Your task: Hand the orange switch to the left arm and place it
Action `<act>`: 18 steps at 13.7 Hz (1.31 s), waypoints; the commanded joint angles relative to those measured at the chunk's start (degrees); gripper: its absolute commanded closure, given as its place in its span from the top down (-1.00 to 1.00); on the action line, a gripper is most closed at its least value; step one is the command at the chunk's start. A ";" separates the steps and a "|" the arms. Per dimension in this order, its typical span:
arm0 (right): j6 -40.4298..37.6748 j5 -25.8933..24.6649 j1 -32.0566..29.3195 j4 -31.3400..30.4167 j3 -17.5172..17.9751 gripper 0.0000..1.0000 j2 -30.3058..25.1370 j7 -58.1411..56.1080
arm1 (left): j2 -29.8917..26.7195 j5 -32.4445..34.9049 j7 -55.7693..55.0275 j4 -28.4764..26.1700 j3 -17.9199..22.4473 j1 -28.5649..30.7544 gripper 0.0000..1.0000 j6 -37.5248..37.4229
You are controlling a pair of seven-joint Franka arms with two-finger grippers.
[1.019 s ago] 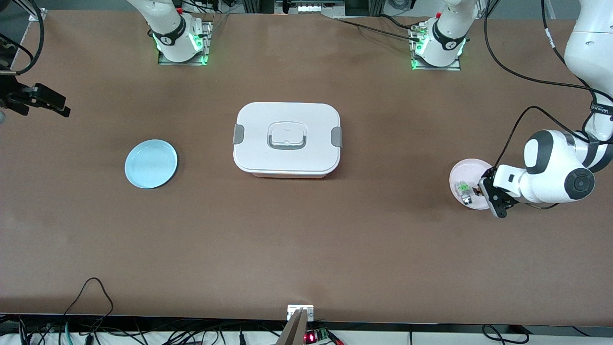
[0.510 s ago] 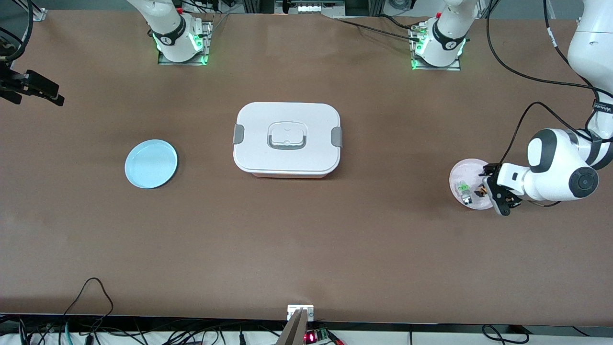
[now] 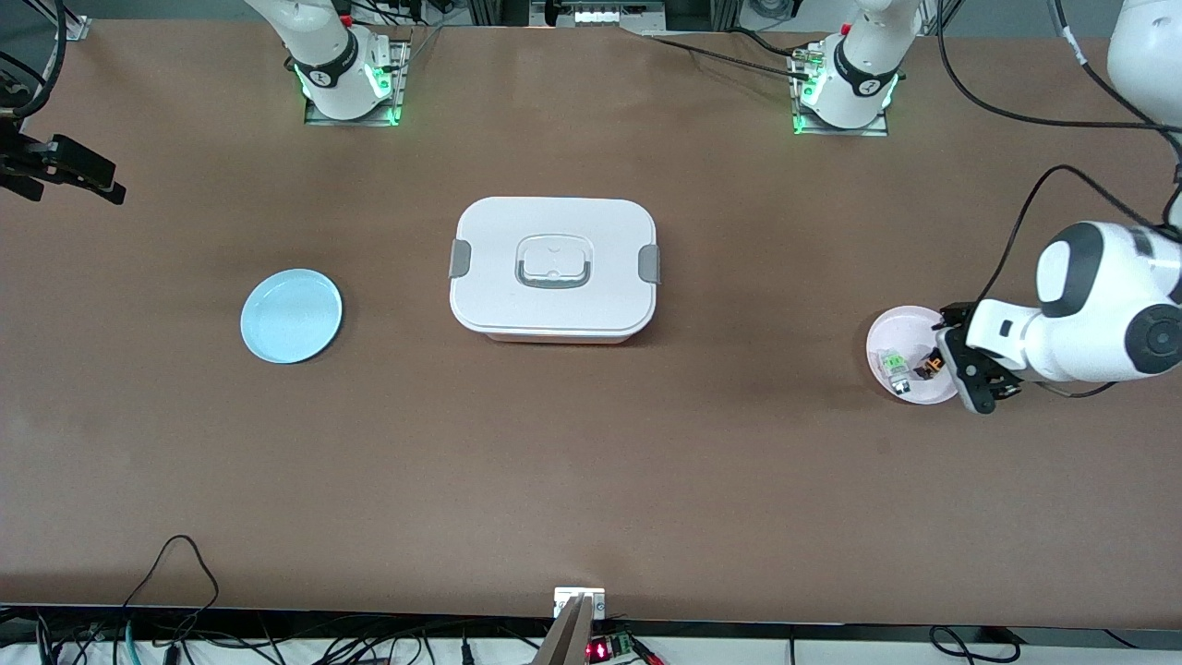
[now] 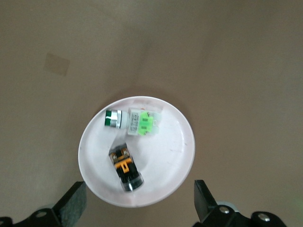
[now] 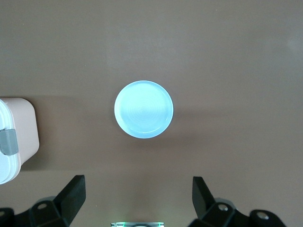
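Note:
The orange switch [image 3: 928, 367] [image 4: 125, 166], black with an orange part, lies on its side on a pink plate [image 3: 900, 331] [image 4: 176, 142] at the left arm's end of the table. My left gripper [image 3: 965, 362] [image 4: 139, 201] hovers over that plate's edge, open, nothing between its fingers. The white box [image 3: 552, 268] [image 5: 14, 137] stands shut at the table's middle. My right gripper [image 3: 102, 185] [image 5: 137, 194] waits open and empty, high over the right arm's end of the table.
A grey-white component with a green top [image 3: 892, 363] [image 4: 142, 122] lies beside the switch on the pink plate. A light blue plate [image 3: 291, 316] [image 5: 143, 109] sits between the box and the right arm's end.
My left gripper opened, let the orange switch go onto the pink plate, and drew back toward the left arm's end. The right gripper shifted slightly, then held still.

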 commanded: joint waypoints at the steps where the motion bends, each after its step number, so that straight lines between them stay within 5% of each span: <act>1: -1.01 0.38 0.11 1.03 0.08 1.00 0.21 0.31 | -0.94 0.50 -10.51 7.47 -3.42 0.29 1.00 -12.09; 7: -1.10 0.21 0.11 1.91 -0.09 1.00 0.48 0.23 | -2.25 0.59 -32.22 18.73 -12.39 0.02 1.00 -31.81; 9: -1.10 0.21 0.11 1.91 0.00 1.00 0.48 0.05 | -8.30 -0.03 -34.45 17.96 -11.88 -2.77 1.00 -32.36; 12: -1.10 0.38 0.19 1.99 0.08 1.00 0.48 0.05 | -17.18 -0.82 -40.41 14.81 -0.31 -12.34 1.00 -29.74; 15: -1.10 0.30 0.11 1.91 0.00 1.00 0.48 0.05 | -25.44 -4.06 -48.84 7.52 5.58 -17.61 1.00 -19.29; 18: -1.10 0.38 0.19 1.91 0.00 1.00 0.83 -0.13 | -30.01 -10.03 -50.28 1.11 22.34 -29.46 1.00 -14.01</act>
